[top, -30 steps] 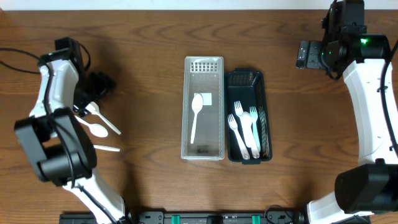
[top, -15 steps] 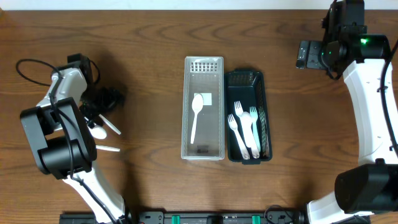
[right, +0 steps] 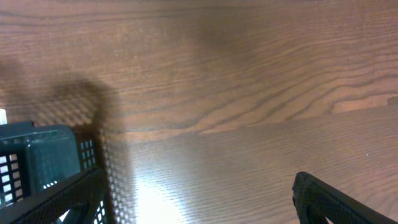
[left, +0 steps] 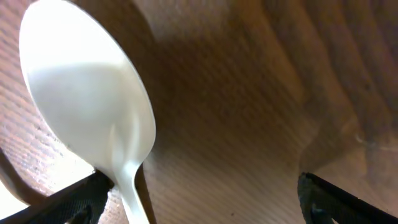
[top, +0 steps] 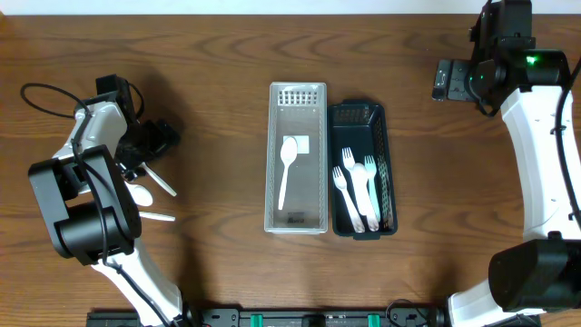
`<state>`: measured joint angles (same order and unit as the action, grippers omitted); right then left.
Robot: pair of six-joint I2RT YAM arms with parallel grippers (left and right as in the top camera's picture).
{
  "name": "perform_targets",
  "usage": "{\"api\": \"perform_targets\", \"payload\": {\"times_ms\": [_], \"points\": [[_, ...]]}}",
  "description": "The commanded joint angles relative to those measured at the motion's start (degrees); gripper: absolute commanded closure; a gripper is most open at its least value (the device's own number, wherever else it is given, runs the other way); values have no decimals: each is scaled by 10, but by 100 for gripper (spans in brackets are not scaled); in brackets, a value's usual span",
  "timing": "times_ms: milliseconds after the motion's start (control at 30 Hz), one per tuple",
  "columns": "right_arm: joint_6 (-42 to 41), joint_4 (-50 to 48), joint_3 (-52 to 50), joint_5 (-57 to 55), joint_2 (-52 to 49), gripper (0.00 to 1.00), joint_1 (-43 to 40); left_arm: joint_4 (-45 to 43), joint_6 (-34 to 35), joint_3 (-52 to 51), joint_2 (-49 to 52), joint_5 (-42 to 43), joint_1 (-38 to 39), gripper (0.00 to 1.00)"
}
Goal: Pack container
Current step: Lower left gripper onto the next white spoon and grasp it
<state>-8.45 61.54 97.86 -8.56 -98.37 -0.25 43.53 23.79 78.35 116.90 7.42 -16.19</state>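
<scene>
I have the left hand (top: 156, 142) low over the loose cutlery at the left side of the counter (top: 218, 109), its fingers spread wide and gripping nothing. In its wrist view a loose spoon (left: 87, 106) lies on the wood between the two fingertips, far over toward the one at the lower left edge. The spoon's neck runs right past that fingertip (left: 74, 202), and I cannot tell whether they touch. The other fingertip sits well apart on the opposite side, with bare wood between.

From overhead the bowl of that spoon is hidden under the hand, and only its handle pokes out toward the lower right. Just below it lies a second spoon (top: 142, 193). A little further down is a thin white handle (top: 156, 216) whose head I cannot make out.

The clear tray (top: 272, 195) sits in the middle of the counter with one packed spoon (top: 287, 163) lying in it, bowl toward the top of the overhead view. Close against its right side is the dark basket (top: 356, 115), which holds three white forks (top: 356, 191), tines toward the top as well.

The right hand (top: 443, 80) hangs near the upper right corner, well apart from both containers, also spread wide and empty. Its wrist view shows a corner of the dark basket at lower left and bare wood between its fingertips.
</scene>
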Motion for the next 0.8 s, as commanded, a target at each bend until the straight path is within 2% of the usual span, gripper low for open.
{"api": "perform_targets", "payload": {"times_ms": [0,167,300,400,567,767], "points": [[9,2,6,2,-2,1,-6,-4,-12,-12,15,11,-1,10],[9,4,6,2,-2,1,-6,5,-12,-12,15,12,-1,46],[9,4,6,2,-2,1,-6,15,-13,-12,15,11,-1,59],[9,4,6,2,-2,1,-6,20,-12,-12,15,11,-1,73],[9,4,6,2,-2,1,-6,23,-13,-12,15,11,-1,85],[9,4,6,2,-2,1,-6,24,-13,-12,15,11,-1,94]]}}
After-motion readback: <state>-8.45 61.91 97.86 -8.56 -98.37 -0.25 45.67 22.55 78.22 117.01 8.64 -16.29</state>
